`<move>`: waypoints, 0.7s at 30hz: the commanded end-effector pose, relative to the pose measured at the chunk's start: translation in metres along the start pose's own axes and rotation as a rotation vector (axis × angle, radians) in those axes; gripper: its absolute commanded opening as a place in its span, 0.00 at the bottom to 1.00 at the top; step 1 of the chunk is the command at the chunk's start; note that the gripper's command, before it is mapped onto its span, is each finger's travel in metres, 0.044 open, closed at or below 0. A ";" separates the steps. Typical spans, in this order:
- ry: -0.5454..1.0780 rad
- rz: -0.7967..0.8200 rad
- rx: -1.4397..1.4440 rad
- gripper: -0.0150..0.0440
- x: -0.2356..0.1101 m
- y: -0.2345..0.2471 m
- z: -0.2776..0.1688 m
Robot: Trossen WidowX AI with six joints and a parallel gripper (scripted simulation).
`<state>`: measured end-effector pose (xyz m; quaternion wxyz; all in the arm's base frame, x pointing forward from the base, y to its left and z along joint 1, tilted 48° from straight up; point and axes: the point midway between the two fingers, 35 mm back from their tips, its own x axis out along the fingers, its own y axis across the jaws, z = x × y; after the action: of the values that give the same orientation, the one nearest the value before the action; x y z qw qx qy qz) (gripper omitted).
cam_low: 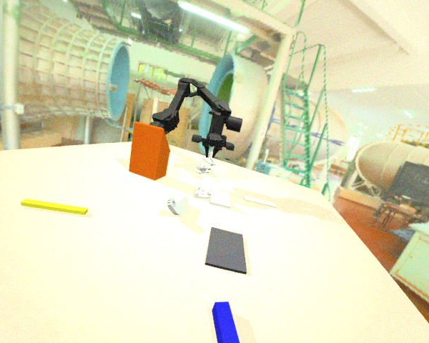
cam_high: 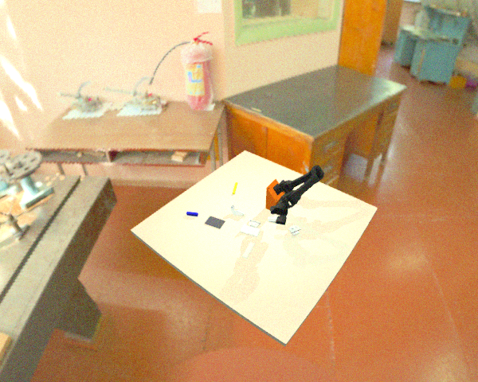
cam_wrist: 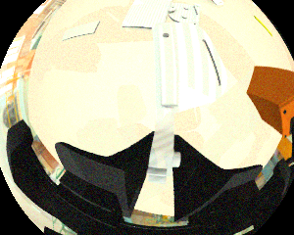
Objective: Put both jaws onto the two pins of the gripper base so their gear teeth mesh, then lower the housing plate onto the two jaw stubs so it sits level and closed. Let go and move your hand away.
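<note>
Pincer (cam_high: 279, 220) (cam_low: 210, 156) (cam_wrist: 164, 168) pinching a pale jaw (cam_wrist: 168, 73), its long axis pointing away from the fingertips, toward the wrist view's top

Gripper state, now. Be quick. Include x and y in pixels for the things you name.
Gripper (cam_high: 279, 220) (cam_low: 211, 156) (cam_wrist: 164, 152): closed on a pale jaw part (cam_wrist: 163, 139), held above the table (cam_high: 296, 304) (cam_low: 133, 288) (cam_wrist: 73, 88).

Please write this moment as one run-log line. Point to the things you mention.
gripper (cam_low: 210, 153) (cam_wrist: 164, 147): shut on white part (cam_wrist: 163, 122) | orange block (cam_high: 272, 199) (cam_low: 144, 151) (cam_wrist: 271, 95): standing | dark plate (cam_high: 214, 222) (cam_low: 227, 250): flat on table | release: not done
</note>
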<state>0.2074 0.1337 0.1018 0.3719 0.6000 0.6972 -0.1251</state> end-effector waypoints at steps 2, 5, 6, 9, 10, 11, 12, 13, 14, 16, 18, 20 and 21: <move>-0.001 0.003 0.118 0.32 -0.001 0.006 -0.002; -0.001 0.003 0.202 0.32 -0.001 0.008 -0.003; -0.001 0.003 0.230 0.32 -0.001 0.009 -0.004; -0.001 0.003 0.314 0.32 -0.001 0.012 -0.005; -0.001 0.004 0.342 0.32 -0.001 0.013 -0.005; -0.001 0.004 0.370 0.32 -0.001 0.014 -0.006; 0.000 0.004 0.398 0.32 -0.001 0.014 -0.006; 0.000 0.004 0.426 0.32 -0.001 0.015 -0.007; 0.000 0.004 0.454 0.32 -0.001 0.016 -0.007; 0.000 0.004 0.510 0.32 -0.001 0.018 -0.008; 0.000 0.004 0.562 0.32 0.000 0.019 -0.009; 0.000 0.004 0.580 0.32 0.000 0.020 -0.009; 0.000 0.004 0.580 0.32 0.000 0.020 -0.009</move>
<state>0.2205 0.1437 0.1131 0.1927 0.6793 0.6373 -0.3088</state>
